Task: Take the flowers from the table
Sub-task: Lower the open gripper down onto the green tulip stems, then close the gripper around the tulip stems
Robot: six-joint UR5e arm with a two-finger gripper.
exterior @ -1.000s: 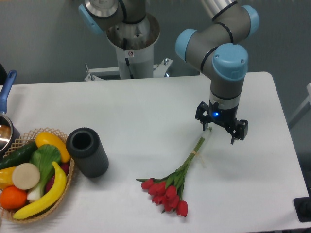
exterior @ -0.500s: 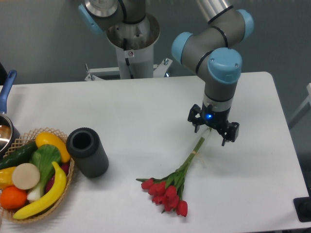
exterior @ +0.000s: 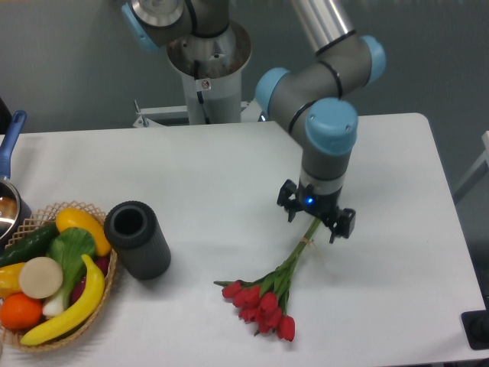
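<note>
Item: the flowers (exterior: pixel 269 294), a small bunch of red tulips on thin green stems, lying flat on the table (exterior: pixel 229 176) right of centre. The heads pointed toward the near edge; the stem ends ran up and right to a spot directly under the gripper (exterior: pixel 315 222).

Handling, as we judged it: light, limp and easily bruised at the blooms. The stems looked thin and likely to slip or bend, so we would take hold on the stem bundle near its tie, never on the heads.

Gripper: its two fingers stood apart, one on each side of the upper stem ends, clamped on nothing. We could not tell whether the tips touched the tabletop.

Change since a second earlier: we noted the gripper had travelled left and toward the near edge, from beyond the stem tips to a position over them. The bunch itself had not shifted.

Also present: a black cylinder (exterior: pixel 137 238) standing upright and a wicker basket (exterior: pixel 99 300) of produce, both well apart to the left.
</note>
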